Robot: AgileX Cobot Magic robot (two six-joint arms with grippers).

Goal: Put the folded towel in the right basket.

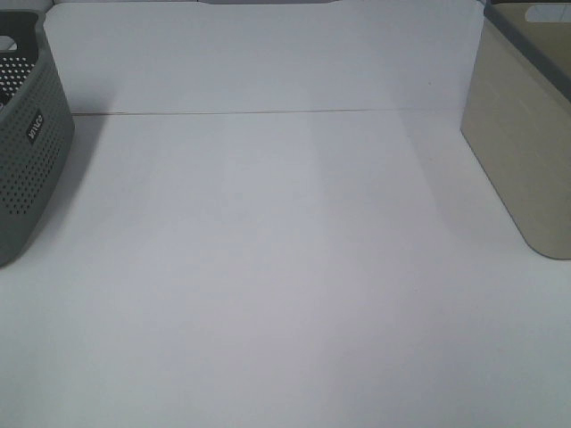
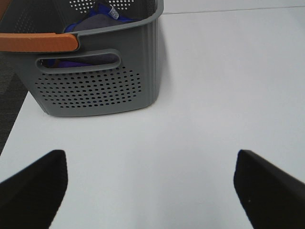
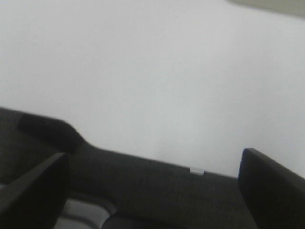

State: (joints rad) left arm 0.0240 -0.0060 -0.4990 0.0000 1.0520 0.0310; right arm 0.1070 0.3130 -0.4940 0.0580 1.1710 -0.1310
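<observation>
Smooth beige right basket [image 1: 522, 134] – rounded corners

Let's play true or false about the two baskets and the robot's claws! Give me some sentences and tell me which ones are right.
1. The grey perforated basket stands at the left of the table. True.
2. The beige bin has holes all over its walls. False: its walls are smooth and solid.
3. The left gripper is open with nothing between its fingers. True.
4. The grey basket is empty. False: the left wrist view shows blue and purple cloth inside.
5. A folded towel lies in the middle of the table. False: the high view shows no towel there.
</observation>
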